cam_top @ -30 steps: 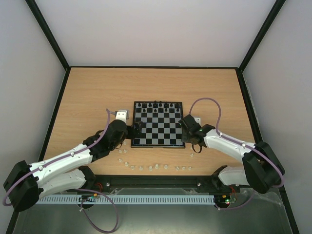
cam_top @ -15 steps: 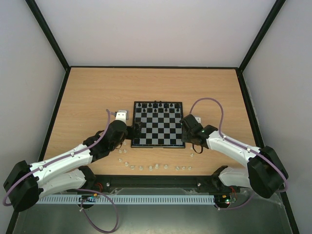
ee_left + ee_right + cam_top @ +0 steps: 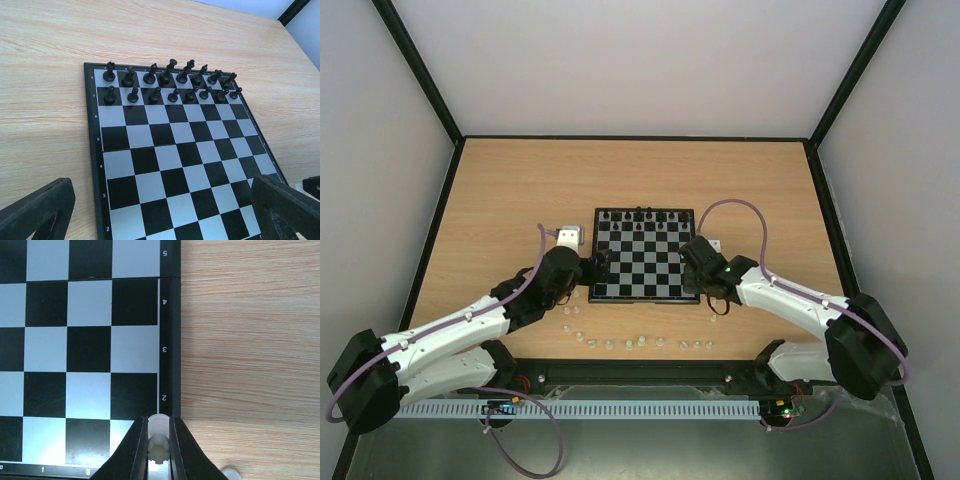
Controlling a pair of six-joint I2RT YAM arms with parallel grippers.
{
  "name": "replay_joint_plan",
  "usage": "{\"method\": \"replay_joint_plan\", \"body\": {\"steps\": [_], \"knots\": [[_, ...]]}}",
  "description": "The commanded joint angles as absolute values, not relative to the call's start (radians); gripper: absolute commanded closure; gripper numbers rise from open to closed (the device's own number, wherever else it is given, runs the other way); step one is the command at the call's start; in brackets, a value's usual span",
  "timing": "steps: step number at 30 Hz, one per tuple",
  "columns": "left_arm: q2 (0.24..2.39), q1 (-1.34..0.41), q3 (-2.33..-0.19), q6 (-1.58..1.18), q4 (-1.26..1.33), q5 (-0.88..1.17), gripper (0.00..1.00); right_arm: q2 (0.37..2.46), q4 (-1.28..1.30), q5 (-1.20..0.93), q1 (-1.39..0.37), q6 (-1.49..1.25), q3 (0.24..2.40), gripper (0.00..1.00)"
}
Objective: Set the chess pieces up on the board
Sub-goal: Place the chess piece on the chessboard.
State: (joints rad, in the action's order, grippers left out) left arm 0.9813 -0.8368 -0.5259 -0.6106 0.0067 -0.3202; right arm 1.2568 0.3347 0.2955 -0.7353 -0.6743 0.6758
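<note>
Early stage: black pieces (image 3: 170, 82) fill the top rows of the board (image 3: 643, 265), no white seated. The right gripper (image 3: 159, 432) pinches one white piece (image 3: 159, 450) over the lower-right corner. Other white pieces (image 3: 640, 343) lie loose on the table (image 3: 520, 200) below; the left gripper (image 3: 161, 200) gapes empty.

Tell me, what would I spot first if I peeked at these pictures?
The chequered board sits in the middle of the wooden table, with tiny black pieces lined up in its two far rows. The right gripper is shut on one little white piece at the board's near right corner. More white pieces lie scattered on the table in front of the board.
</note>
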Motion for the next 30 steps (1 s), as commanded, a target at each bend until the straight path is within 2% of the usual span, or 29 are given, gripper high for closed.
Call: {"method": "replay_joint_plan", "body": {"steps": [1, 30], "knots": [[0.982, -0.833, -0.515, -0.612, 0.02, -0.339, 0.01, 1.295, 0.37, 0.304, -0.757, -0.667, 0.713, 0.93], [0.964, -0.832, -0.512, -0.615, 0.017, -0.334, 0.01, 1.42, 0.37, 0.311, -0.767, -0.64, 0.798, 0.94]]}}
